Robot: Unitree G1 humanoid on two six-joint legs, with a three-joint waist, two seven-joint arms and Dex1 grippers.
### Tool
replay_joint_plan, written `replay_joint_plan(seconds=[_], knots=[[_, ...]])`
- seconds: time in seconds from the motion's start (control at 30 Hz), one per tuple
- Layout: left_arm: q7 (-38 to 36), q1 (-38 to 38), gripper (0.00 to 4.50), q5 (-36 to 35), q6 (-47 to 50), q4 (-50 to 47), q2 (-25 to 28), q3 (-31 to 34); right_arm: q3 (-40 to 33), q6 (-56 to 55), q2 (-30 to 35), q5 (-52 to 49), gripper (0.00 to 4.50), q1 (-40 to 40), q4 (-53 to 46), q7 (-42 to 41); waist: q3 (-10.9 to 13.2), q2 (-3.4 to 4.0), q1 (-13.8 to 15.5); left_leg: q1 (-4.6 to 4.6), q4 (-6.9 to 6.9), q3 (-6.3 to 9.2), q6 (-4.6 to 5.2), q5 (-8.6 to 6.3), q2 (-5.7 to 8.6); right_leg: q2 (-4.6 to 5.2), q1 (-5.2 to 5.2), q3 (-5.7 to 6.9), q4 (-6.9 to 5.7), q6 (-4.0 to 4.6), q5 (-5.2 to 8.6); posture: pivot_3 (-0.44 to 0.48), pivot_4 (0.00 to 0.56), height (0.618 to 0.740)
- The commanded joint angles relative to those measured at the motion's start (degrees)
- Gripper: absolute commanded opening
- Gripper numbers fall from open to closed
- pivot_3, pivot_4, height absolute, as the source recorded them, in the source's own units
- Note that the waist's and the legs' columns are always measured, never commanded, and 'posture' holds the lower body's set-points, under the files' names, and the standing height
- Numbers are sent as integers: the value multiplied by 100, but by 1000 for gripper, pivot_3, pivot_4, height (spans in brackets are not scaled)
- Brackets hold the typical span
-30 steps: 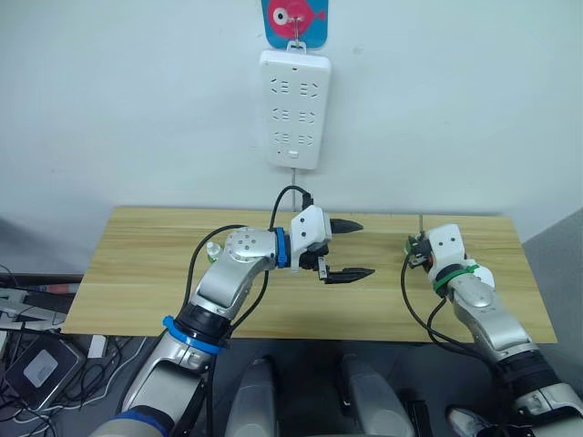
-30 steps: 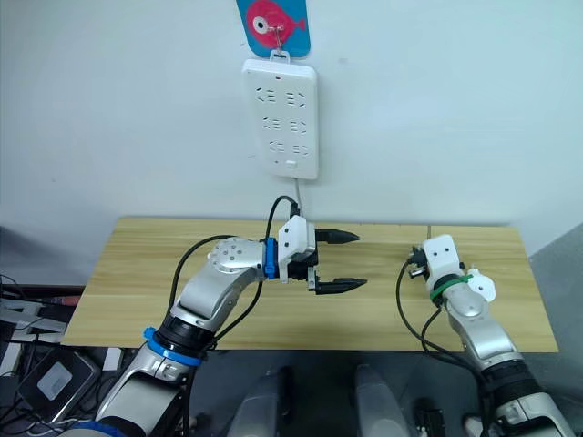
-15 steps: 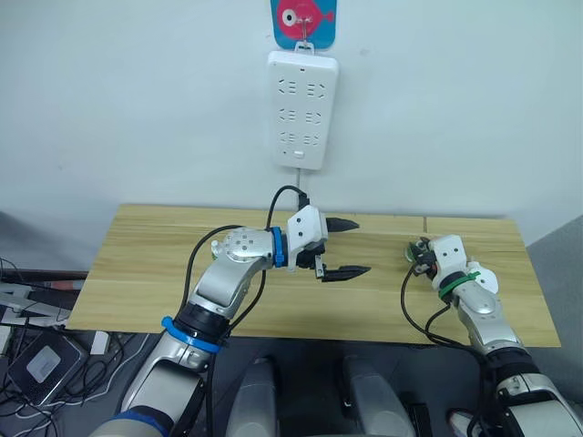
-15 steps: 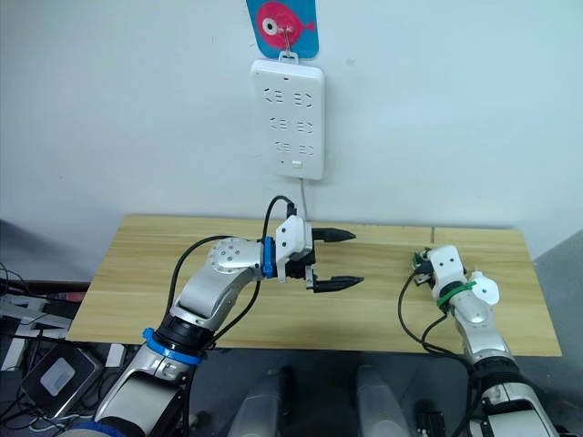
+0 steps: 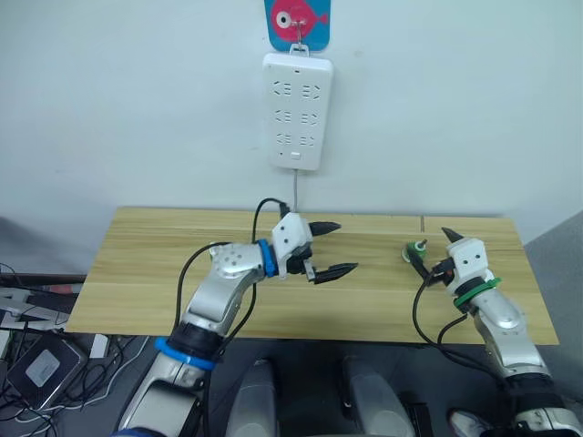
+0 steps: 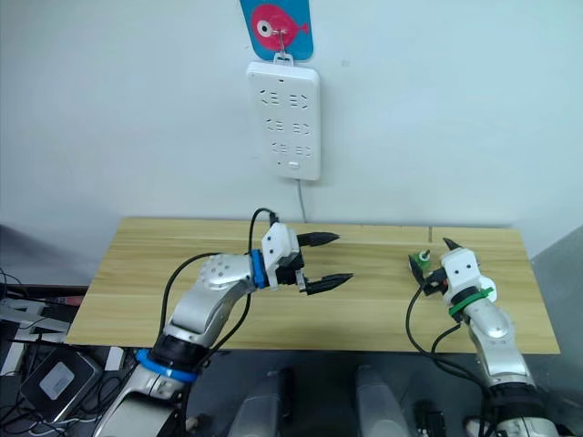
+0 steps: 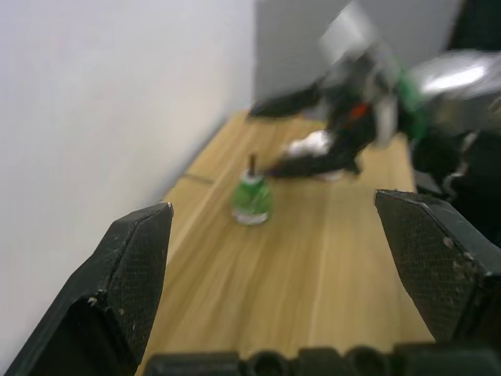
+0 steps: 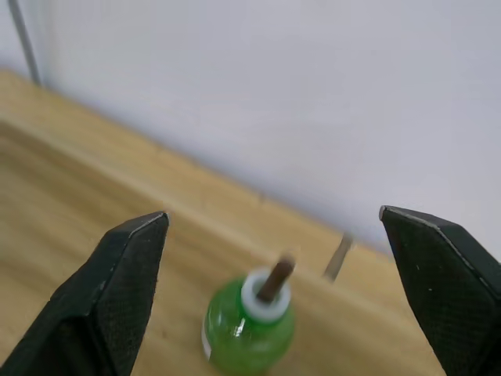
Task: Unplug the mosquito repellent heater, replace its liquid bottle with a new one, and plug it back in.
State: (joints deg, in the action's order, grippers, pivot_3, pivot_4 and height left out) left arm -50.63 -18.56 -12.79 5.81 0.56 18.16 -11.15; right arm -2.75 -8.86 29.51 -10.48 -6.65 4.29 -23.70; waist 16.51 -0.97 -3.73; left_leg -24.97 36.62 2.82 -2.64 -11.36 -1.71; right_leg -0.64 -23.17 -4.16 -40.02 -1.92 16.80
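Observation:
A small green liquid bottle (image 5: 415, 249) with a white collar and brown wick stands upright on the wooden table (image 5: 137, 273), near its far right edge. My right gripper (image 5: 432, 252) is open just to the right of it, and the bottle (image 8: 249, 329) stands free between and ahead of its spread fingers. My left gripper (image 5: 326, 248) hovers open over the table's middle, pointing right toward the bottle (image 7: 252, 200), with nothing in it. The mosquito repellent heater lies on the table at the right, partly hidden by my right gripper.
A long white power strip (image 5: 298, 111) hangs on the wall above the table's middle, under a blue and pink hook card (image 5: 298, 18). Its cord (image 5: 294, 187) drops behind the table. Cables and boxes (image 5: 36, 364) lie on the floor at the left.
My right gripper has opened and let go of the green bottle, which now stands on the table. The left gripper has drifted slightly left and stays open.

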Motion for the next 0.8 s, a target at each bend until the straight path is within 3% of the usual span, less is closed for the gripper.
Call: replay_joint_plan(seconds=[0.03, 0.2, 0.27, 0.37, 0.5, 0.8], knots=[[862, 824, 4500, 336, -457, -644, -57, 362, 206, 996, 146, -273, 4447, -29, -1350, -334, 0, 0, 14, 1, 0, 4, 0, 0, -4, 0, 1, 3, -1, 0, 0, -32, 275, 740], [2718, 2436, 4500, 1028, -824, -1040, -517, 1056, 691, 2316, 43, -535, 4447, -418, -2292, -579, 3, -6, 57, 4, -4, 9, 0, -1, -4, 17, 4, 1, 4, 0, 1, 10, 291, 740], [3644, 2787, 4500, 1210, -644, -1001, -899, 1474, 946, 2620, 126, -556, 4447, -449, -2632, -848, 6, -11, 98, 3, -3, 11, 0, -1, 2, 23, 4, 1, 4, -1, 1, 24, 302, 740], [4300, 3003, 4500, 1324, -656, -801, -1190, 1794, 1117, 3003, 254, -670, 4447, -492, -3068, -1141, 16, -23, 214, -3, -2, 5, 0, -1, 11, 16, 4, 8, 8, -4, 3, 35, 321, 740], [4373, 2810, 4500, 1253, -1060, -258, -1274, 1797, 1172, 3342, 380, -764, 4447, -658, -3331, -1405, 34, -37, 229, -4, -2, -2, -1, -1, 18, 19, 7, 5, 16, -11, 6, 39, 345, 740], [4701, 1574, 4500, 1295, -2112, 1767, -1138, 1919, 980, 4356, 442, -1291, 4447, -1363, -3554, -1551, 157, -77, 186, -2, -11, -7, -1, -2, 6, 6, 5, 8, 13, -6, 3, 2, 388, 740]])
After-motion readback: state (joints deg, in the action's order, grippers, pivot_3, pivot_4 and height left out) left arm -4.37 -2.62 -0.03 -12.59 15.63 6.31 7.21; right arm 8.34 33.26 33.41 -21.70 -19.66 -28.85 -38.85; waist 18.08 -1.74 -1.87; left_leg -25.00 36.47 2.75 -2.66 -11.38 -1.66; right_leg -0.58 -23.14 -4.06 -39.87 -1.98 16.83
